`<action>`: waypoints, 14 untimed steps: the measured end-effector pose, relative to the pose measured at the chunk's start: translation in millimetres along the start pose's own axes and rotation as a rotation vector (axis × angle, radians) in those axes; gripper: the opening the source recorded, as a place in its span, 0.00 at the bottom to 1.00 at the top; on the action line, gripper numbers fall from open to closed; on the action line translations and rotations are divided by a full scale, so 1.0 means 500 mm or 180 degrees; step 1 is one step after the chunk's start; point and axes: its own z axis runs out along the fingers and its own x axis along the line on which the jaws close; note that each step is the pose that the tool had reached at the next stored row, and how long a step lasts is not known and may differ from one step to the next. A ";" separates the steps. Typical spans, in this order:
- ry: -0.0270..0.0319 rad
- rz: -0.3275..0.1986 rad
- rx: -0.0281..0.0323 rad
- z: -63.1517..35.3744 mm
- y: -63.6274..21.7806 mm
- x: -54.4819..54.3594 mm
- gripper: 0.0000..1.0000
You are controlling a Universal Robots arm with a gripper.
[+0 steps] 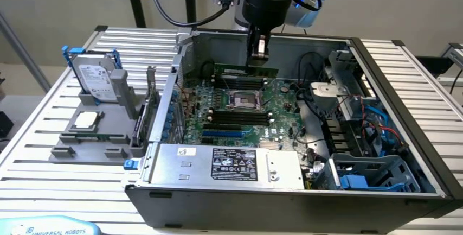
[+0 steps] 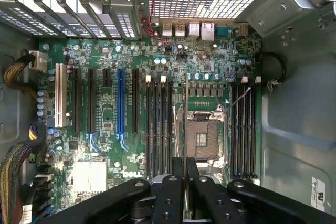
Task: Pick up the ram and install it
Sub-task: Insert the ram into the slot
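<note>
Jaws: clenched on the ram (image 2: 187, 119), seen edge-on between them in the wrist view.
Ram (image 1: 250, 71): upper middle of the exterior view, long edge down, just over the far black slots (image 1: 227, 77) of the motherboard (image 1: 239, 113); contact unclear.
Case (image 1: 405, 110): open, on the slatted counter (image 1: 43, 153).
Hard drive (image 1: 97, 77): upright in a grey holder (image 1: 90, 100), left of frame.

ram (image 1: 250, 70) green. motherboard (image 1: 239, 113) green too, slots (image 2: 157, 129) mostly black, one blue slot (image 2: 121, 100), one white slot (image 2: 58, 95). claw (image 1: 258, 60) black. case (image 1: 289, 208) grey, dark grey front. hard drive (image 1: 96, 77) silver, blue-framed. bench (image 1: 43, 137) pale grey, striped with parallel ribs.
</note>
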 end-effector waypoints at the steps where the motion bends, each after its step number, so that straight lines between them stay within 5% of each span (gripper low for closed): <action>1: 0.0000 0.0000 0.0000 0.000 0.000 0.000 0.14; 14: -0.0002 -0.0002 0.0017 0.025 -0.002 0.011 0.14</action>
